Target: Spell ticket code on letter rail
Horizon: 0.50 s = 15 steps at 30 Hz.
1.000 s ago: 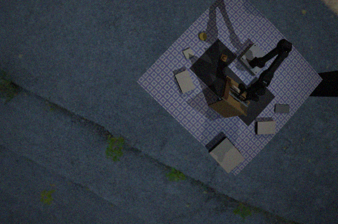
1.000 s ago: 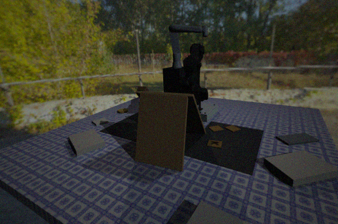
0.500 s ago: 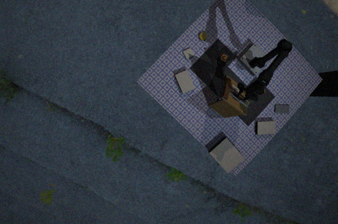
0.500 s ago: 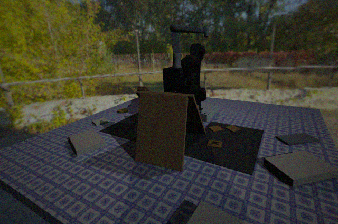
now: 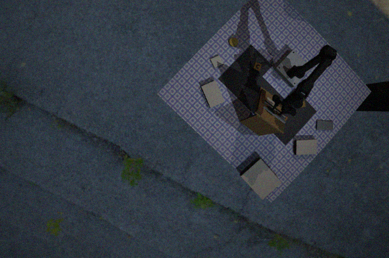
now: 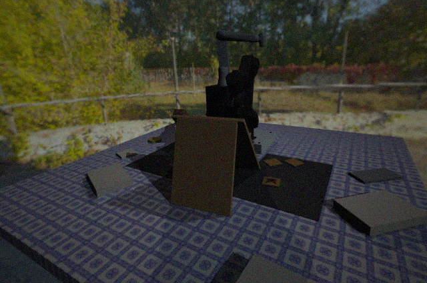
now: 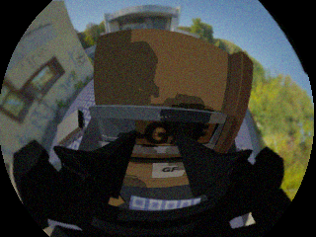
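Note:
The brown slanted board [image 5: 258, 123] [image 6: 203, 162] [image 7: 165, 59] stands on a dark mat [image 5: 299, 121] [image 6: 296, 197]. Its grey letter rail [image 7: 118, 114] runs across the board's face in the wrist view. My gripper [image 7: 156, 133] [image 5: 278, 104] is at the board's face, shut on a brown letter tile [image 7: 158, 134] with a dark letter, held in the rail. A white label [image 7: 170, 170] sits lower on the board. In the exterior view the board hides the gripper. Three loose tiles [image 6: 272, 161] [image 6: 293, 161] [image 6: 271, 181] lie on the mat; another tile [image 5: 257, 66] shows in the top view.
Grey flat blocks lie around on the checked cloth: [image 5: 213, 93] [image 6: 108, 179], [image 5: 262, 177], [image 5: 306, 146] [image 6: 379, 211], [image 5: 324, 124] [image 6: 373, 174]. A small yellow round thing [image 5: 233, 41] lies near the far edge. The arm's base [image 5: 293, 63] is beside the mat.

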Tool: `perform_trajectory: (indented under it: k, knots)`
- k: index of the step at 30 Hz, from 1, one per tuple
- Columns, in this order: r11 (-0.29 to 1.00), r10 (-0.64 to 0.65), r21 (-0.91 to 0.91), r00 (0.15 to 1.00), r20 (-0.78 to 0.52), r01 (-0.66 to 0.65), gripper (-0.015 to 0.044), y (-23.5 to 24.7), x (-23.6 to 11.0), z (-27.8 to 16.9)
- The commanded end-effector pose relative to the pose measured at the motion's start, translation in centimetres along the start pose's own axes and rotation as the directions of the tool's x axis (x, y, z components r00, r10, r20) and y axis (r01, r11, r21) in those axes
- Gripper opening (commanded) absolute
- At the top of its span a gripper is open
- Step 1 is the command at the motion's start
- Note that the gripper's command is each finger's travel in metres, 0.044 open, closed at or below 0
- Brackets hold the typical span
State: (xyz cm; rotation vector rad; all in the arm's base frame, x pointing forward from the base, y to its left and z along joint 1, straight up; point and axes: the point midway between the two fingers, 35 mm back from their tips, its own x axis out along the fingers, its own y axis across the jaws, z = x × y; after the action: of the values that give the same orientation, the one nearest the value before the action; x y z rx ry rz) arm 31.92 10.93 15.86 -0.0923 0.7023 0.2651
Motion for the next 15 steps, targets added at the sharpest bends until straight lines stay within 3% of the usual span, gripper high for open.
perform_trajectory:
  k: [1,3,14,15]
  knots:
    - [1.000,0.003,-0.002,1.000,-0.002,-0.004,0.0000,-0.22,0.03,-0.12]
    - [1.000,0.003,-0.002,1.000,-0.002,-0.003,0.0000,-0.28,0.03,-0.12]
    - [1.000,0.003,-0.002,1.000,-0.002,-0.003,0.0289,-0.17,-0.40,0.00]
    - [1.000,0.003,-0.002,1.000,-0.002,-0.003,0.0295,-0.17,-0.57,0.00]
